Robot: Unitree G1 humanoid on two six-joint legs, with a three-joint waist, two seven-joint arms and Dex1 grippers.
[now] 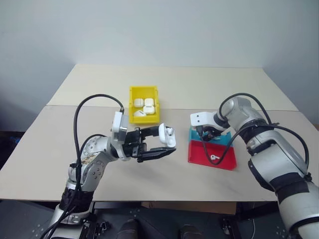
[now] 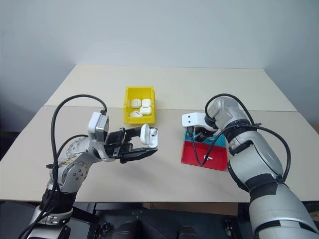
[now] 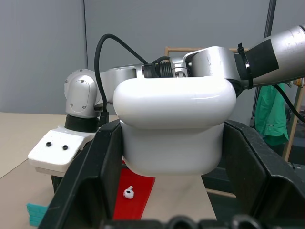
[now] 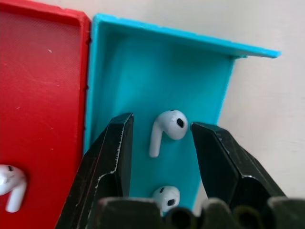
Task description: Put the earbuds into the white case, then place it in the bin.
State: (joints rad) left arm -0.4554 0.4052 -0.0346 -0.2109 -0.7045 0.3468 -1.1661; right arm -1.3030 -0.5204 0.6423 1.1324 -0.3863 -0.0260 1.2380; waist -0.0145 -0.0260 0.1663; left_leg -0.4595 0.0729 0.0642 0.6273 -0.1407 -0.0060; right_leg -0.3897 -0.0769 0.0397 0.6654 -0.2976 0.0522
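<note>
Left claw (image 1: 155, 145) is pointing sideways above the desk (image 1: 60, 149), clamping the white case (image 1: 166, 135). Right claw (image 4: 162, 138) is pointing down, fingers parted around an earbud (image 4: 167, 128) in the teal tray (image 4: 124, 76).

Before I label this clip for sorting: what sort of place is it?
Likely a robot test bench: a plain beige table against a bare wall, with a small yellow plastic bin and a flat red-and-teal tray.

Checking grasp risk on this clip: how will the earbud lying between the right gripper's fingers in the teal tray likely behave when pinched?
The earbud looks glossy and rounded, so it may slip or squirt out from between the right gripper's open fingers. It looks tiny, probably very light. Lying loose on the flat teal tray, it could skid or pivot about its stem if nudged.
</note>
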